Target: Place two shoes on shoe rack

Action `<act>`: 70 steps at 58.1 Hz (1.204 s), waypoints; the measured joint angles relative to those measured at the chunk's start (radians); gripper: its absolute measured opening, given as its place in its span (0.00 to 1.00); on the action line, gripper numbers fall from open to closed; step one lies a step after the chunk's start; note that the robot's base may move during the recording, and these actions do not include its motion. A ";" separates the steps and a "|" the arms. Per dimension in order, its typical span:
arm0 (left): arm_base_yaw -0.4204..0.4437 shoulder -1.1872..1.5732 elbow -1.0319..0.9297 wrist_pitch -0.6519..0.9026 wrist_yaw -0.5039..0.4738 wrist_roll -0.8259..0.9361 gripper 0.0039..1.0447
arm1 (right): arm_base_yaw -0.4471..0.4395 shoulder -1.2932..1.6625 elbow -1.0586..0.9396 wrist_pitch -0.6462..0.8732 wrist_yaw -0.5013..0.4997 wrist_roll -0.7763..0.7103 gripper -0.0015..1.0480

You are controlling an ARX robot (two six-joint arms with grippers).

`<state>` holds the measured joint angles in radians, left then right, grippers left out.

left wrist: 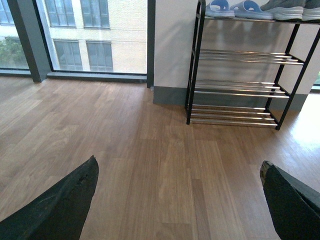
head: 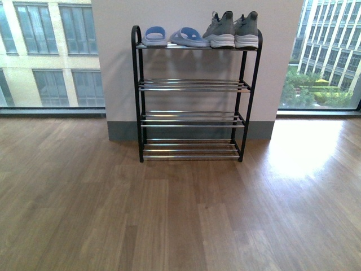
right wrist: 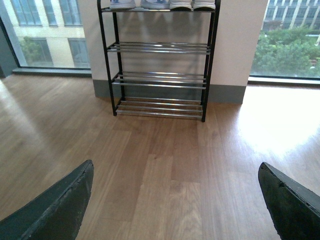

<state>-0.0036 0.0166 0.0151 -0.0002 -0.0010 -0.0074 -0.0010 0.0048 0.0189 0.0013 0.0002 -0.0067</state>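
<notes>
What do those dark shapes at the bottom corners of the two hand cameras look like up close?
They are the gripper fingers: the left gripper and right gripper each show two broad, matte black, wedge-shaped fingers with a slightly rough surface. No cables or markings show.

sunlit wood floor (head: 169,214), big windows (head: 48,53)

In both wrist views the frame's edge crops the 4 shoes (left wrist: 292,7) and the fingers (right wrist: 55,210).

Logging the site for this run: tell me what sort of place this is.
Probably an upper-floor room in an office or apartment block: wood-plank floor, floor-to-ceiling windows facing other buildings, and a shoe rack against the wall.
</notes>
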 joint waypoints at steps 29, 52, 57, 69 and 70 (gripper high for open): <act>0.000 0.000 0.000 0.000 0.002 0.002 0.91 | 0.000 0.000 0.000 -0.002 0.001 0.000 0.91; 0.000 0.000 0.000 0.000 0.002 0.002 0.91 | 0.000 0.000 0.000 -0.002 0.001 0.000 0.91; 0.001 0.000 0.000 0.000 0.002 0.002 0.91 | 0.000 -0.001 0.000 -0.002 0.005 0.000 0.91; 0.001 0.000 0.000 0.000 -0.002 0.002 0.91 | 0.000 -0.001 0.000 -0.002 -0.001 0.000 0.91; 0.001 0.000 0.000 0.000 -0.002 0.002 0.91 | 0.000 -0.001 0.000 -0.002 -0.001 0.000 0.91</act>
<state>-0.0029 0.0166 0.0151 -0.0002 -0.0029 -0.0055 -0.0010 0.0040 0.0189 -0.0002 -0.0006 -0.0067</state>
